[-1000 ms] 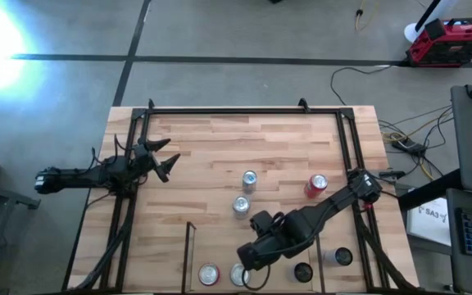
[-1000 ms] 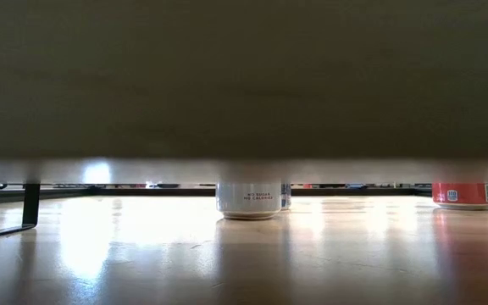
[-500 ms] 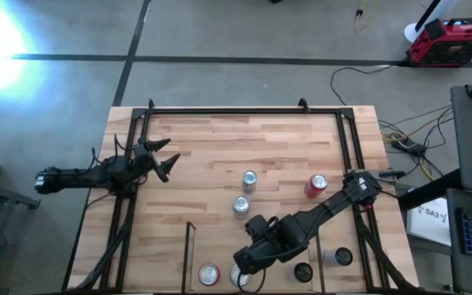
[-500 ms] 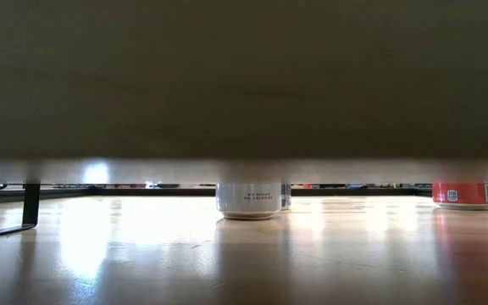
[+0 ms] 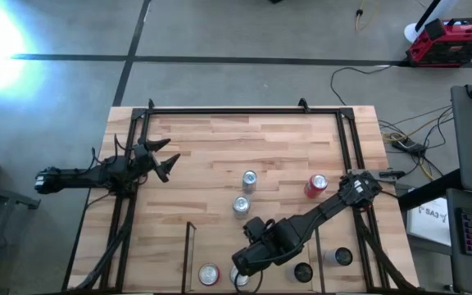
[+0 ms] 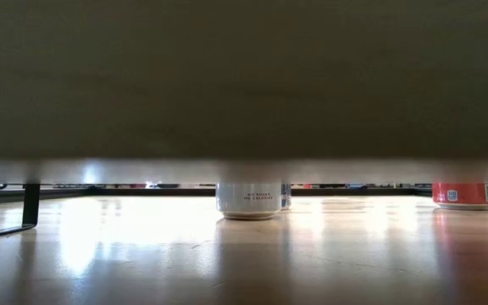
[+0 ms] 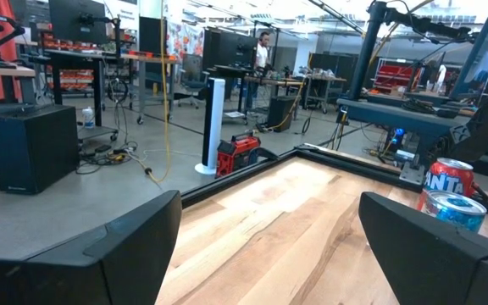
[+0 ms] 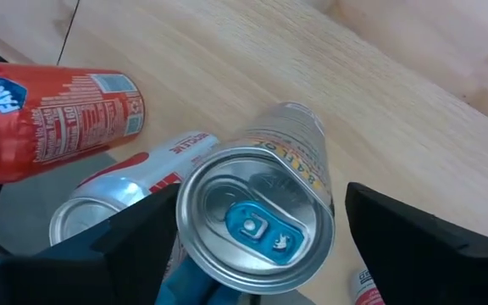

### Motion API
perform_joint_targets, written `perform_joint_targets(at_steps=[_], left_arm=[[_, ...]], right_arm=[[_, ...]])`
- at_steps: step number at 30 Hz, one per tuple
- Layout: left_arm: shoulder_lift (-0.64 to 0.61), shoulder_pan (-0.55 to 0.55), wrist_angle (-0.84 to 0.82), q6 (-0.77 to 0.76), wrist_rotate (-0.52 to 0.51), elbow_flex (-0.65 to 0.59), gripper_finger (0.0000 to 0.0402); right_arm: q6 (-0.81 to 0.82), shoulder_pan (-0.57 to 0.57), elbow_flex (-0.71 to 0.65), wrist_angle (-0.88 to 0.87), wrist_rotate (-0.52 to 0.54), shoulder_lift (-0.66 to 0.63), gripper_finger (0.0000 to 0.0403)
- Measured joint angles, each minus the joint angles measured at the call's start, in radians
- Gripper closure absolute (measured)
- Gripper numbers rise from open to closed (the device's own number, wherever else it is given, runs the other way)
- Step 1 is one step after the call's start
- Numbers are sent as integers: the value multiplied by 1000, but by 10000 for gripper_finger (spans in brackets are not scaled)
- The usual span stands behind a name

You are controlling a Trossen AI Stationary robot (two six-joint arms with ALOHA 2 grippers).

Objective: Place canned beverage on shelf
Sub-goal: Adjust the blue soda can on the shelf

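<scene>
Since before, right gripper (image 8: 257,246) moved nearer; my jaws, apart, straddle the can (image 8: 257,216), and may topple neighbouring red can (image 8: 53,114).

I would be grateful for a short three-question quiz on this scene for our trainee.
1. True or false: the left gripper is shut.
2. Which gripper is over the shelf? A. left gripper B. right gripper
3. Fill in: the can right in front of the right wrist camera has a ____ tab.

Key: 1 false; 2 B; 3 blue.
</scene>
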Motion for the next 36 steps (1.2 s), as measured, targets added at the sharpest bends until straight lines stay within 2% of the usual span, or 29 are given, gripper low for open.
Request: perform_joint_targets(at_steps=[14,25,36], left_arm=[[0,0,0,0,0,0,56],[0,0,0,0,0,0,56],[0,0,0,0,0,0,56]], right_arm=[[63,1,0,0,-4,0,156],[211,24,0,-29,-96,-1,159],[294,72,5,-29,-109,-1,160]])
